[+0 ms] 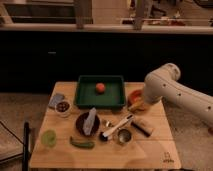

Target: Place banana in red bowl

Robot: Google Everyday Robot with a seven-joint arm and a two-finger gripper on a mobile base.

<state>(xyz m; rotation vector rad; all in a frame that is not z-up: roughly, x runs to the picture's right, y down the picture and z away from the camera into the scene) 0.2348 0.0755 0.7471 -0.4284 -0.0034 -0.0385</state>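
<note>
The red bowl (133, 95) stands on the wooden table, right of the green tray. The banana (136, 106), a small yellow shape, is at the bowl's front edge; I cannot tell whether it rests inside or against the rim, or is held in my gripper. My gripper (143, 101) is at the end of the white arm (170, 87), low over the bowl's right side and close to the banana. The arm hides most of it.
The green tray (82, 97) holds a small red-orange fruit (100, 87). In front are a dark plate (80, 127) with a grey item, a green vegetable (81, 143), a white utensil (118, 127), a metal cup (123, 136) and a dark bar (142, 127). A small bowl (63, 106) stands at the left.
</note>
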